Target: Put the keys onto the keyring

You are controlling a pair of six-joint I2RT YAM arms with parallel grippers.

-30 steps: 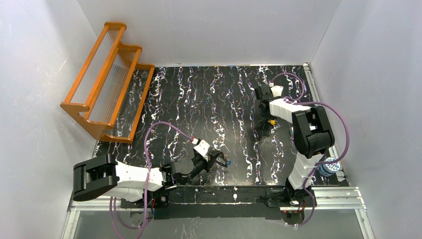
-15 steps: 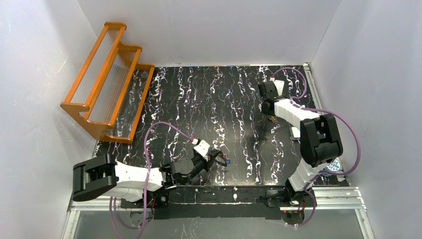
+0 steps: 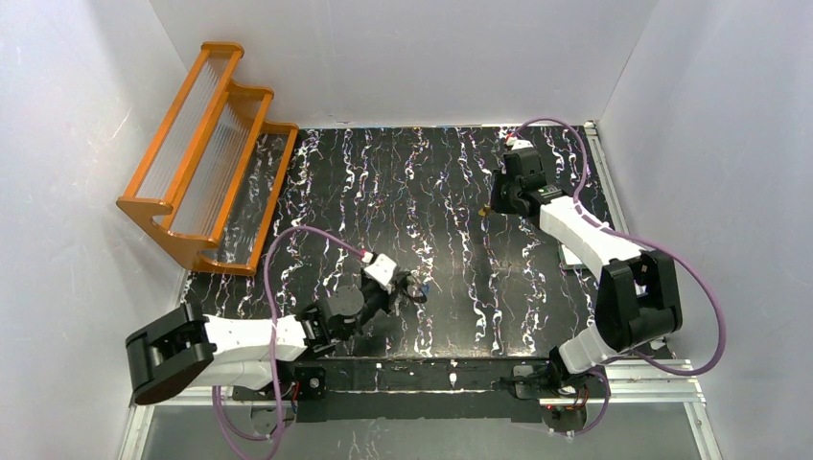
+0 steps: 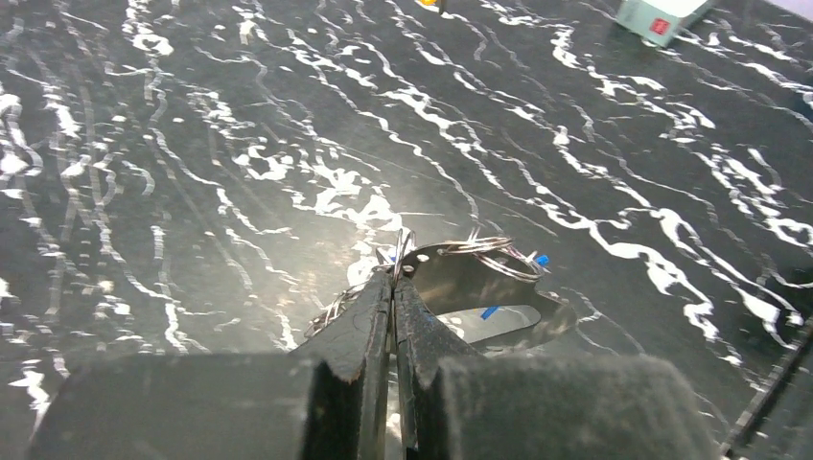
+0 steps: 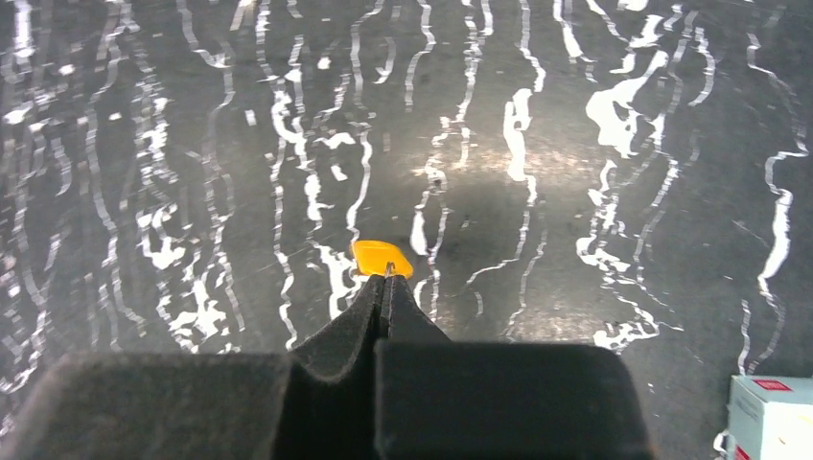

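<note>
My left gripper [image 4: 395,278] is shut on the thin wire ring of the keyring [image 4: 479,287], a grey-silver flat fob held well above the mat. A blue key [image 4: 542,260] hangs at the ring's far side. From above, the left gripper [image 3: 398,287] and the keyring [image 3: 415,287] sit near the front centre. My right gripper [image 5: 388,278] is shut on the metal blade of a yellow-orange key [image 5: 382,259], whose head sticks out past the fingertips. In the top view the right gripper [image 3: 496,204] holds that key [image 3: 482,213] right of the mat's centre.
An orange stepped rack [image 3: 206,158] stands at the far left. A small white box [image 3: 573,254] lies on the mat near the right arm, also seen as the box [image 5: 772,417] low in the right wrist view. White walls close in the table on three sides.
The right gripper closed on the yellow-orange key and carried it farther back and left. The left gripper moved a little left and away from the front edge with the keyring.
</note>
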